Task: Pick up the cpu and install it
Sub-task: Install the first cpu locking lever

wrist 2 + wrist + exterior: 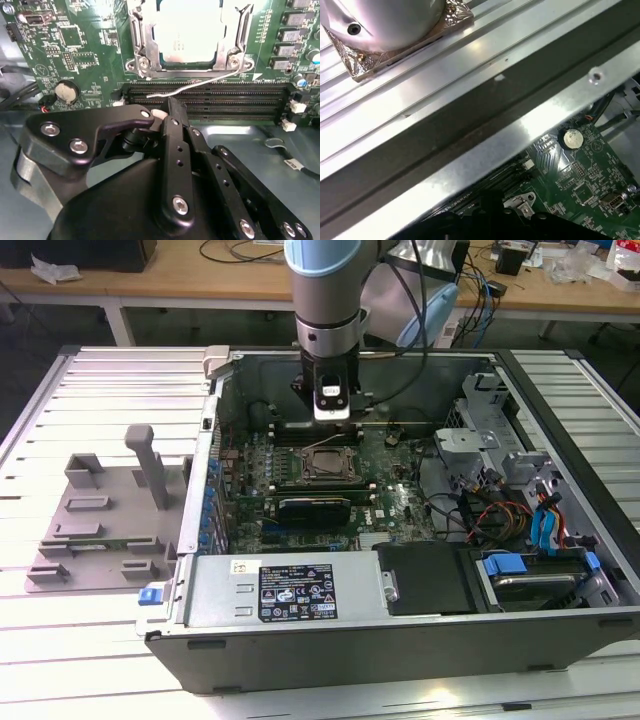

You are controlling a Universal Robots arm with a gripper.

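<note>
- Exterior view: gripper point(332, 418) hangs inside the open computer case point(400, 635), above the green motherboard point(395, 502), just behind the metal-framed socket point(323, 466). Whether its fingers are apart or together cannot be told here.
- Second wrist view: cpu point(187, 31), flat, square, shiny silver-grey top, lies seated in the socket frame point(142, 47), apart from the black matte fingers point(175, 132), which look drawn together on nothing. Thin wire lever point(200, 85) crosses the dark ribbed memory slots point(210, 100). Risk, as judged: a descending finger could snag that lever or scrape the slots.
- First wrist view: brushed metal case wall point(485, 100); round coin cell point(572, 138) on the board.
</note>
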